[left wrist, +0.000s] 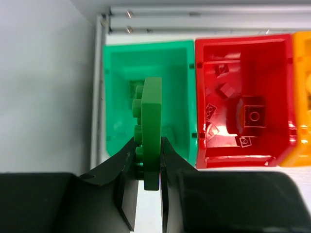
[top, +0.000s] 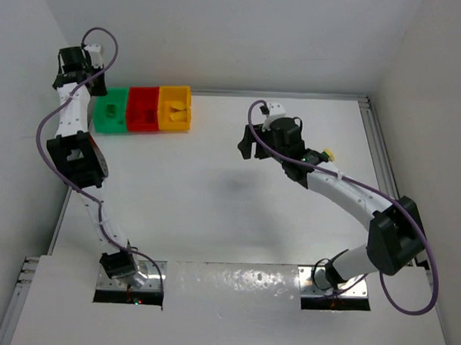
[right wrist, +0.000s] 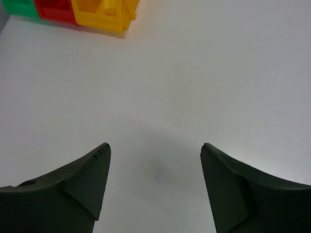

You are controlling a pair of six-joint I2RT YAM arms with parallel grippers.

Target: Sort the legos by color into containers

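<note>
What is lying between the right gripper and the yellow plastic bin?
Only bare white tabletop. The right wrist view shows nothing on the stretch from the open right gripper up to the yellow plastic bin.

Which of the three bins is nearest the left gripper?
The green bin, at the left end of the row. The left gripper holds a green brick overlapping it in the wrist view; the red bin and yellow bin lie further right.

Bins (top: pixel 142 109) in row at table (top: pixel 214 210) far-left; brick (left wrist: pixel 151 126) in left gripper (left wrist: pixel 148 162) by leftmost bin (left wrist: pixel 116 97); right gripper (right wrist: pixel 155 145) mid-table
</note>
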